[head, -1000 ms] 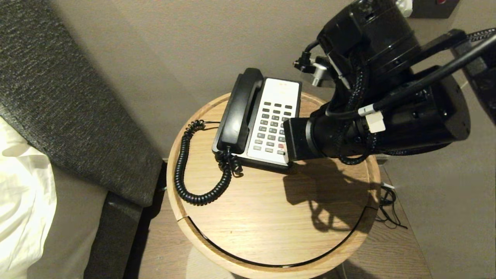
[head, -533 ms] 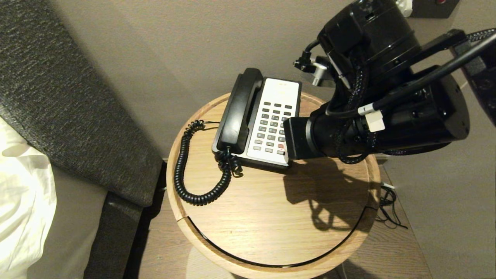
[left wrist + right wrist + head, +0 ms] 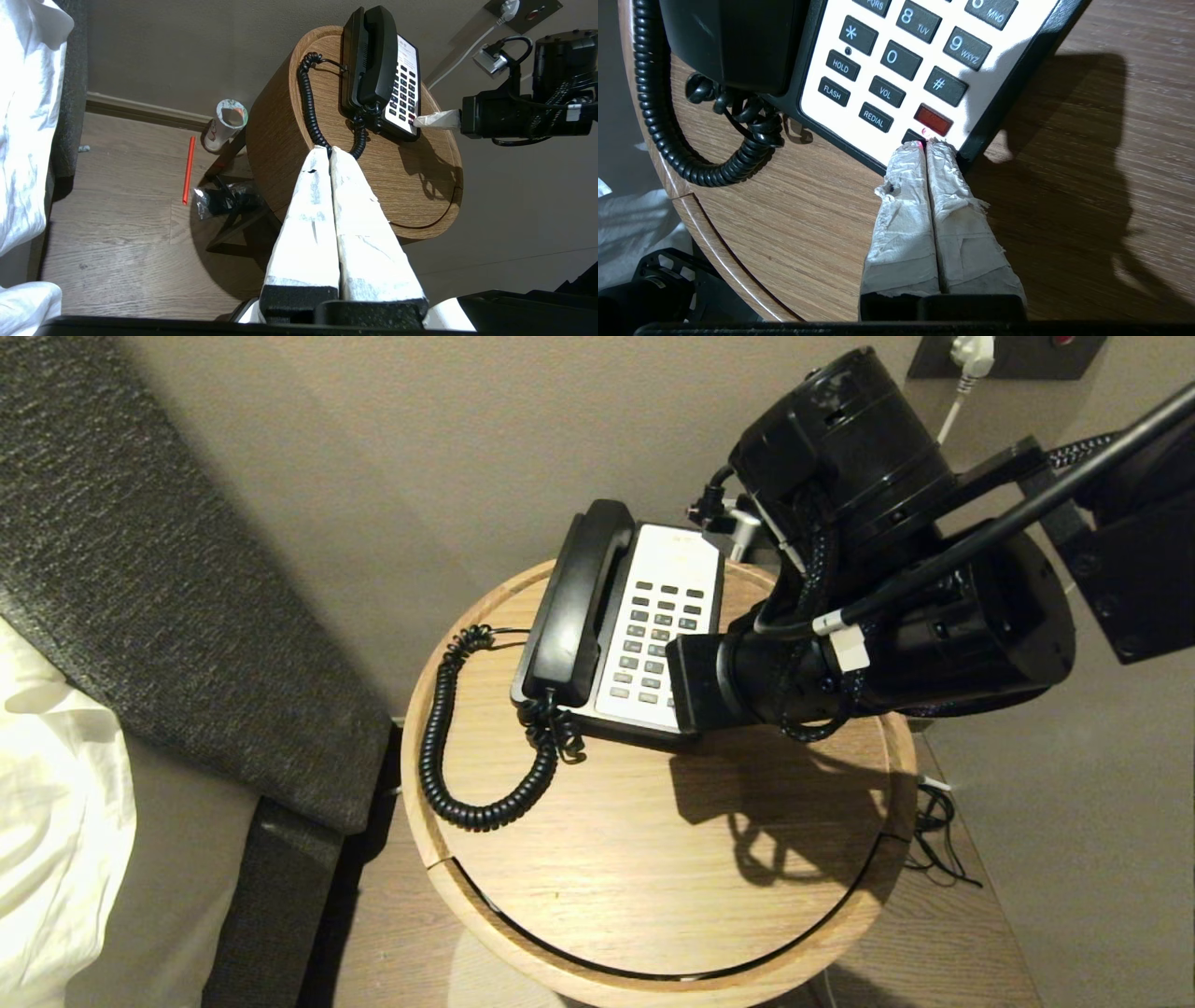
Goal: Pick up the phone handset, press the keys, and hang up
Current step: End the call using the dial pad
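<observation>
Head view: the right arm has shifted left, now covering the lower-right keys (image 3: 658, 639); the phone handset (image 3: 577, 602) remains cradled on the round table (image 3: 597, 859). Left wrist view: left gripper (image 3: 331, 150), jaws closed and empty, hovers apart. Right wrist view: right gripper (image 3: 926, 145), jaws closed and empty, touches the bottom key row.

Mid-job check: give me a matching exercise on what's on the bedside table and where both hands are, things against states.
Things:
1. phone handset
2. right hand
3. left hand
4. coiled cord

States:
A. shut, held away from the phone, off the table's near edge
B. lies looped on the round table
C. resting in the phone base's cradle
D. shut, tips at the keys by the red button

Pairs: 1-C, 2-D, 3-A, 4-B
</observation>
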{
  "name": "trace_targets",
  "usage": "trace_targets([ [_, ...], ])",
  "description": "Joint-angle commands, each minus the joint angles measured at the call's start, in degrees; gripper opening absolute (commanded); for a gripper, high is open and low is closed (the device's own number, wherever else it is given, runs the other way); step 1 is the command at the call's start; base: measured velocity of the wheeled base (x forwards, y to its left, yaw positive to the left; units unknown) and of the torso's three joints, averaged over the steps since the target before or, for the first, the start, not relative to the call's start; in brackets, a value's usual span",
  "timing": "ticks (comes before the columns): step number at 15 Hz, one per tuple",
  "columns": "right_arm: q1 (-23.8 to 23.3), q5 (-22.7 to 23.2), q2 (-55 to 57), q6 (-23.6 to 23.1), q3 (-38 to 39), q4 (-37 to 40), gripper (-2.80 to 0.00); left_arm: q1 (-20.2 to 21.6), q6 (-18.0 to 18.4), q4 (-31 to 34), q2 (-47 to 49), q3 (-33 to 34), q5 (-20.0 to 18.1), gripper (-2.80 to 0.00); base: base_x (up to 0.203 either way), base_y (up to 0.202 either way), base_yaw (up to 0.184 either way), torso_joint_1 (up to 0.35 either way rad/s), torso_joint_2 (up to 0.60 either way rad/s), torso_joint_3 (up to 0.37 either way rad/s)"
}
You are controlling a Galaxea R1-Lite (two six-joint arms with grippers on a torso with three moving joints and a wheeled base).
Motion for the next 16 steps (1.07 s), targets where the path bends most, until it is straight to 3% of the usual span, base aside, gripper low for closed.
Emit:
trace_targets([
  [1, 0.02, -0.1, 0.49, 0.13, 0.17, 0.17, -2.8, -0.02, -0.24, 0.21, 0.14, -0.05, 0.09, -2.8, 0.0, 0.0, 0.0, 0.0, 0.0, 0.0],
  [8, 0.02, -0.01, -0.63, 0.13, -0.62, 0.37, -2.8, 0.04, -0.3, 0.63, 0.14, -0.67, 0.18, -2.8, 0.0, 0.0, 0.0, 0.0, 0.0, 0.0],
  [16, 0.11, -0.97, -12.96, 0.39, 4.09, 1.81, -2.8, 1.04, -1.67, 1.55, 0.14, 0.14, 0.97, -2.8, 0.0, 0.0, 0.0, 0.0, 0.0, 0.0],
])
